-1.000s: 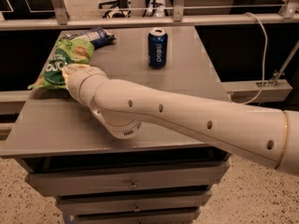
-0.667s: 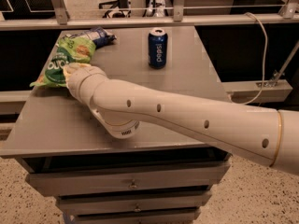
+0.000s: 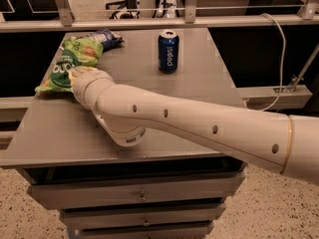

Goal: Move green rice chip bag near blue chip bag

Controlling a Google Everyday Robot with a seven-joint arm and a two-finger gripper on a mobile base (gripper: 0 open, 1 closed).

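At left rear of desk [image 3: 209, 88]: gripper [image 3: 75, 77], grip state untellable, over green rice chip bag [image 3: 76, 58] beside blue chip bag [image 3: 106, 37]; glossy bag may slip.

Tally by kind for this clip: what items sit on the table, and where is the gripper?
Snack bags: 2 (green rice chip bag, blue chip bag)
Drink cans: 1 (blue Pepsi can)
Total: 3 on the grey table
The gripper is at the green rice chip bag's near end, by the table's left side.
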